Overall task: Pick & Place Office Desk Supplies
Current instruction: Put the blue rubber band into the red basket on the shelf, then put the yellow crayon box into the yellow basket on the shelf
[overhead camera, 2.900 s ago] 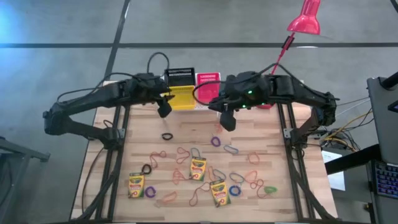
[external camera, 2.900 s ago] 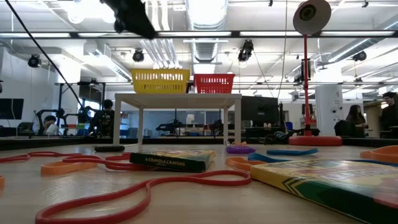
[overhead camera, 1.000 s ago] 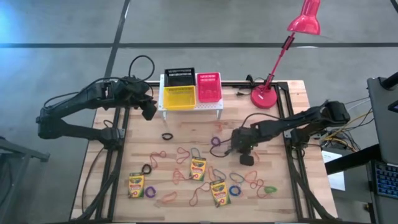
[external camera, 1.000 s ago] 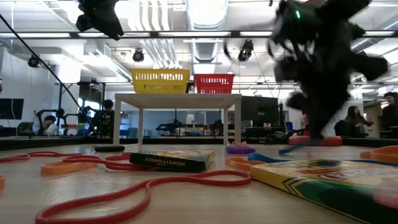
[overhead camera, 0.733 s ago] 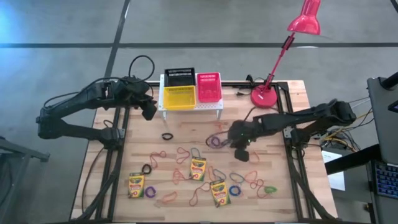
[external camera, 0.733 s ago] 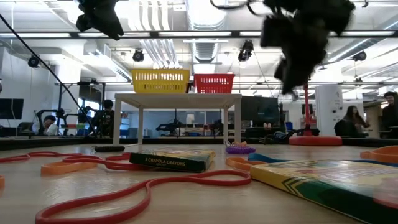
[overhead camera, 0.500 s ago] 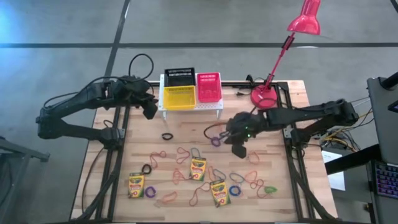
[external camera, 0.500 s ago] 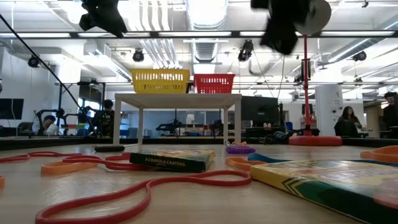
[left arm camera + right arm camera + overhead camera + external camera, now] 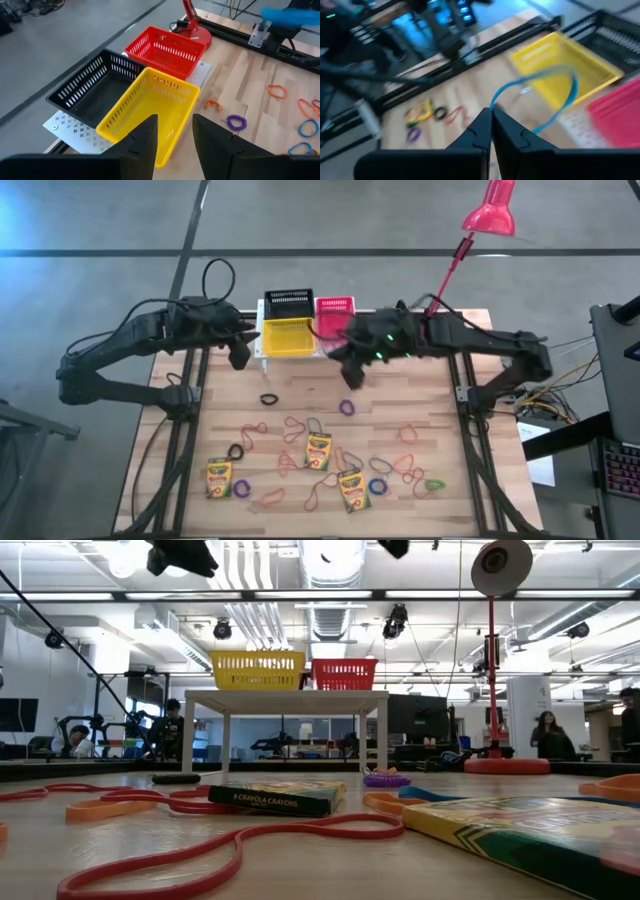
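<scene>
Black (image 9: 288, 304), yellow (image 9: 287, 337) and red (image 9: 335, 306) mesh baskets stand side by side on a white stand (image 9: 300, 353) at the table's far edge. My right gripper (image 9: 348, 372) hovers high just in front of the red basket, shut on a blue rubber band (image 9: 560, 95). My left gripper (image 9: 240, 358) hangs open and empty in the air left of the yellow basket (image 9: 150, 105). Three crayon boxes (image 9: 219, 477), (image 9: 319, 451), (image 9: 351, 490) and several loose rubber bands, such as a purple one (image 9: 347, 407), lie flat on the near half of the table. My right gripper pinches the blue rubber band at one spot of its loop (image 9: 495, 102) between its two fingertips. The fingers slant down toward the baskets. The rest of the loop stands out ahead of the fingertips, lifted clear of the table and above the stand.
A red desk lamp has its base (image 9: 425, 337) at the far right of the table, its arm slanting up to the shade (image 9: 490, 215). A black band (image 9: 268, 399) lies near the stand. In the low view a crayon box (image 9: 275, 798) and orange bands lie close.
My right gripper, now shut, has risen from the table right of the middle and swung toward the far edge and left, up to the baskets, tipping more level. The blue rubber band has been lifted clear of the table with it.
</scene>
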